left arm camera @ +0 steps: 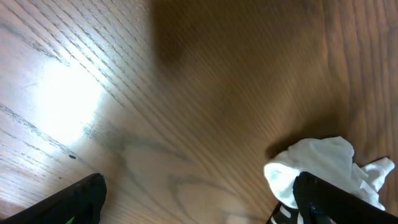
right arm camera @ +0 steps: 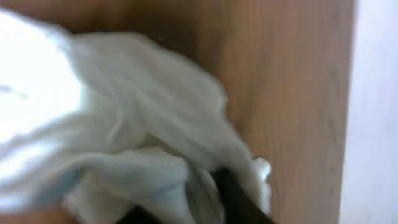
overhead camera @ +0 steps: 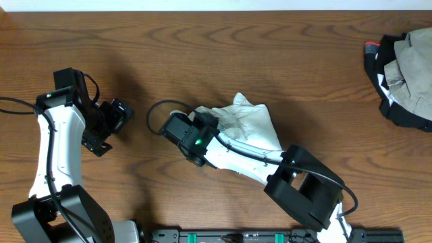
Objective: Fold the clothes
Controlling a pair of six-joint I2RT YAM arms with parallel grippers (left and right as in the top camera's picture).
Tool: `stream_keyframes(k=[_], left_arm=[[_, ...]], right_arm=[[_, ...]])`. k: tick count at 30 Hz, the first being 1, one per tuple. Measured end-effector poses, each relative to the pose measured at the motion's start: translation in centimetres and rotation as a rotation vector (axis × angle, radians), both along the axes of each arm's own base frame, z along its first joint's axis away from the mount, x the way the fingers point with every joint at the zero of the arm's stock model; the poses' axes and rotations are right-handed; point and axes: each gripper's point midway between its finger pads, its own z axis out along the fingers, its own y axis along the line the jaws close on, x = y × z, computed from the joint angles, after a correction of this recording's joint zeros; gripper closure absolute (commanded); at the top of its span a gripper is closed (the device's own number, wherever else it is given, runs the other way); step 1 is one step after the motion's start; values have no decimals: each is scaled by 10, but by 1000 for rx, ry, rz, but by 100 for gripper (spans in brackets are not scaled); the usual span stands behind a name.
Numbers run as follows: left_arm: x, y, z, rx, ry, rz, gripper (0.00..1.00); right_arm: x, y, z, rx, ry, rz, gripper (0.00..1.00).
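Observation:
The clothes (overhead camera: 248, 121) are a crumpled white bundle in the middle of the wooden table. My right gripper (overhead camera: 204, 125) reaches in from the lower right and sits at the bundle's left edge. In the right wrist view the white cloth (right arm camera: 124, 124) fills most of the picture, and my right gripper (right arm camera: 186, 208) has its dark fingers (right arm camera: 239, 196) sunk in the folds and closing on them. My left gripper (overhead camera: 116, 116) hangs open over bare wood to the left of the bundle. In its own view, the left gripper (left arm camera: 199, 205) holds nothing, and the clothes (left arm camera: 317, 165) lie behind its right finger (left arm camera: 326, 199).
A heap of other garments (overhead camera: 405, 74), dark and beige, lies at the table's right edge. The table's far edge meets a pale wall (overhead camera: 216, 4) at the top. Bare wood (overhead camera: 169, 54) spreads between the two arms and behind them.

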Motion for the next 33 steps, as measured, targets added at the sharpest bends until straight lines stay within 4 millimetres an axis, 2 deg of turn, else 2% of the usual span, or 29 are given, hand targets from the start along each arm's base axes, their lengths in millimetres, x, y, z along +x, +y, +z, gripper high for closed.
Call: stream_keyframes(k=[2,9,17,22,28,33], left_arm=[[0,0,0,0,0,-3,2],[-1,0,0,0,2,-7,2],[-1,0,0,2,0,-22,2],[-1,0,0,2,0,-22,2],[-1,0,0,2,-1,-23,2],[-1,0,0,2,-1,-26,2]], right_arm=[[4,-1,3,4,-22,-14,99],[20,-18,13,-9,-99,-100,99],[63,-72,40,-73,-230,-288,99],[81,-97,61,-107,-282,-374,99],[79,-128,61,-161,-266,-462,99],[60,-157,55,-219,-215,-552,99]])
